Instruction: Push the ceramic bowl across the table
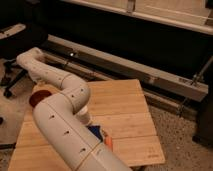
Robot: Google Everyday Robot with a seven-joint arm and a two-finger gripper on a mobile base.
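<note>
The ceramic bowl (pixel 38 98), small, round and orange-red, sits at the far left edge of the table (pixel 125 105), partly covered by my white arm. The arm rises from the bottom of the camera view, bends at an elbow (pixel 75 95) and reaches up-left to its wrist link (pixel 31 61), which turns down toward the bowl. The gripper is at that far-left end, just above and behind the bowl, hidden behind the arm link.
A blue block (pixel 95 132) and an orange carrot-shaped stick (pixel 107 142) lie near the table's front middle, beside the arm. An office chair (pixel 12 55) stands off the table's left. A dark metal rail (pixel 150 75) runs behind the table. Speckled floor lies to the right.
</note>
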